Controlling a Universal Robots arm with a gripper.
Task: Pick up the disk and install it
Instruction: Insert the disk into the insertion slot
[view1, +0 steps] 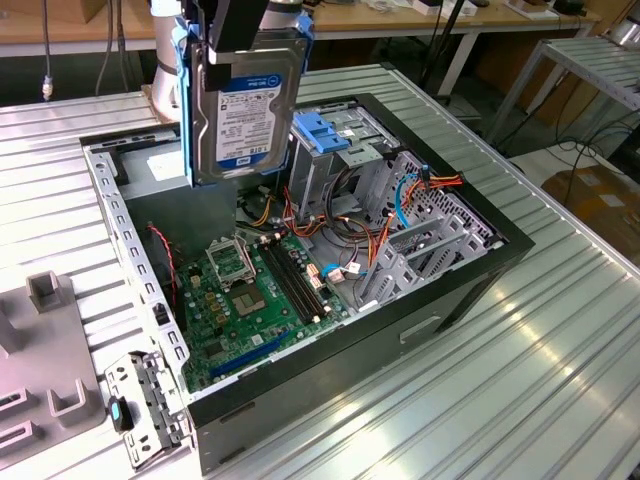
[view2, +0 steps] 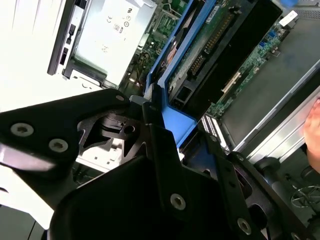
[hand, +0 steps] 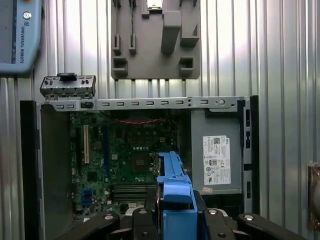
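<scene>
The disk (view1: 245, 110), a silver-grey hard drive with a blue-and-white label and blue side rails, hangs upright above the open computer case (view1: 480, 270). My gripper (view1: 238, 35) is shut on its top edge. The disk hovers over the power-supply side of the case, just to the exterior view's left of the grey drive cage with its blue latch plate (view1: 325, 135). In the first wrist view the disk's blue rail (hand: 172, 182) sticks out between the black fingers (hand: 107, 222), over the motherboard (hand: 125, 150). In the second wrist view the disk's circuit-board side (view2: 210, 45) faces the camera.
The power-supply box (hand: 217, 160) fills one corner of the case. Orange, red and blue cables (view1: 400, 200) run beside the cage. A grey fixture plate (view1: 40, 360) and a metal bracket (view1: 145, 405) lie on the ribbed table. A hand (view2: 315, 120) shows at one edge.
</scene>
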